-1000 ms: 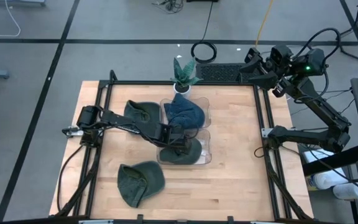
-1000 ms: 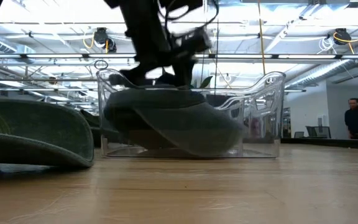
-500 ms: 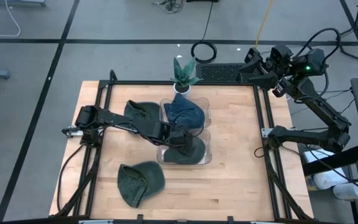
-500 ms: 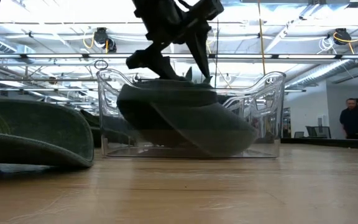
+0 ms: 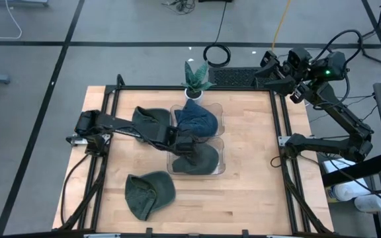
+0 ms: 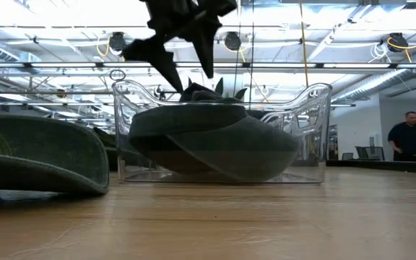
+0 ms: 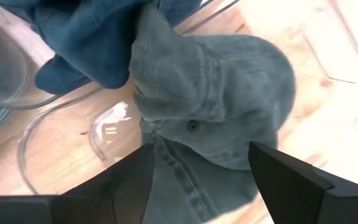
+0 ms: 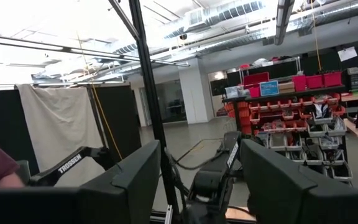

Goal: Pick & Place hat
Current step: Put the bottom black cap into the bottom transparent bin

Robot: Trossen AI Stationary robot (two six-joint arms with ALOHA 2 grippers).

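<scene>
1. Directly above the near clear bin (image 5: 218,166), the left gripper (image 5: 189,142) is seen with its fingers (image 7: 120,186) spread apart and nothing grasped between them.
2. A grey-green hat (image 7: 222,124) is laid inside that bin, below the released fingers, its brim draped toward the bin's front wall.
3. A blue hat (image 5: 196,120) is heaped in the far clear bin (image 5: 215,111), touching the near one.
4. Two more green hats are left on the wooden table (image 5: 250,132): one (image 5: 149,121) beside the left arm, one (image 5: 148,194) near the front edge.
5. A small potted plant (image 5: 196,79) is placed at the table's far edge.
6. The right gripper (image 8: 194,186) is held off the table's far right corner, fingers parted and empty.
</scene>
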